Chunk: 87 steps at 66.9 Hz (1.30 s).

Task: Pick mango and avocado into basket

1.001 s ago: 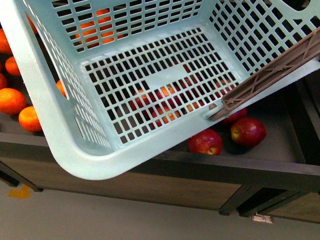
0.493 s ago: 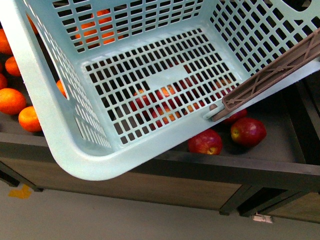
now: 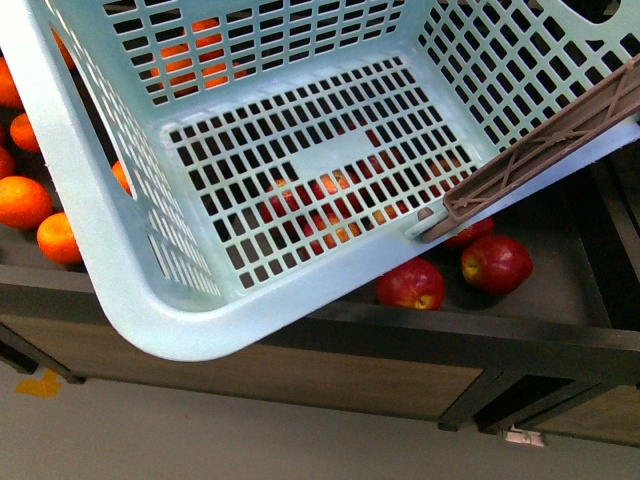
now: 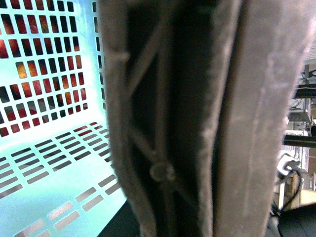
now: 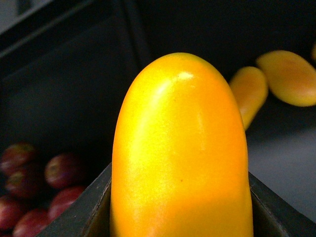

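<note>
The right jaws clamp the mango (image 5: pixel 180 148), their dark edges showing on either side of it; it hangs above the dark tabletop (image 5: pixel 281 158), not in the basket (image 3: pixel 150 300). Whether the left jaws are closed cannot be told: the basket's brown handle (image 4: pixel 168 123) fills that view. The basket floor is bare, so both fruits remain to be placed, and no avocado is visible. Other mangoes (image 5: pixel 289 76), red apples (image 3: pixel 411 284) and oranges (image 3: pixel 22 200) lie around. The handle crossing the rim may hinder the drop.

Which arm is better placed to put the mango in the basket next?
Right. Its fingers flank the mango; the left wrist view is filled by the brown handle of the basket, so that arm seems busy.
</note>
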Available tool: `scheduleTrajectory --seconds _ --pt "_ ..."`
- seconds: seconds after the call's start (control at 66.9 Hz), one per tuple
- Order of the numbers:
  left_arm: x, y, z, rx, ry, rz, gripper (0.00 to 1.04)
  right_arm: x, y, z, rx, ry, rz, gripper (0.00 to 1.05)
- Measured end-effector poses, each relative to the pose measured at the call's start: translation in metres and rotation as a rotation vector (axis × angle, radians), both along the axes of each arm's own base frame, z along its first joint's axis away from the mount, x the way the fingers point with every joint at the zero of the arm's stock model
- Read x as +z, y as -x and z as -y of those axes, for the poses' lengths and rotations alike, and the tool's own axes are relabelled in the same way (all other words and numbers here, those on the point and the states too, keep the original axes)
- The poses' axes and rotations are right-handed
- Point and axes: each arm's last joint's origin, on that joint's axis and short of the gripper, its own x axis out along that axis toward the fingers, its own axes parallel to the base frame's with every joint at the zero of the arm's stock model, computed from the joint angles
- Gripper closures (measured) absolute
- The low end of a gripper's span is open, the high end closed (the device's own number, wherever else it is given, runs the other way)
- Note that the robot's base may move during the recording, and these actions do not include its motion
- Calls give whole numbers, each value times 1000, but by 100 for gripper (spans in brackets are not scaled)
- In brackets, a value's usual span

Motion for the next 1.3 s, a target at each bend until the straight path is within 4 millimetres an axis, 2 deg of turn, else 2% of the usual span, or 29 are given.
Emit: scheduleTrajectory --seconds 0.134,0.239,0.373,0.448,0.538,0.717,0.941,1.076,1.24,1.3 --pt "0 0 0 0 0 0 90 42 9 -46 72 26 99 51" --pt "0 0 0 0 0 0 90 57 6 -72 109 13 137 51" --pt "0 0 0 0 0 0 90 62 1 -101 139 -27 136 51" --pt "0 0 0 0 0 0 90 63 -2 -129 174 -48 121 51" --pt "0 0 0 -1 0 0 90 65 -3 -152 216 -50 121 51" --pt "0 0 0 -1 1 -1 90 65 -3 -187 281 -57 115 51" --pt "0 0 0 1 0 0 90 57 -4 -208 305 -47 84 51" --pt "0 0 0 -1 0 0 90 54 -5 -213 317 -48 73 30" --pt "0 0 0 -8 -2 2 90 52 -2 -211 306 -59 65 8" --pt "-2 -1 1 -2 -5 -4 90 49 2 -205 285 -77 54 8"
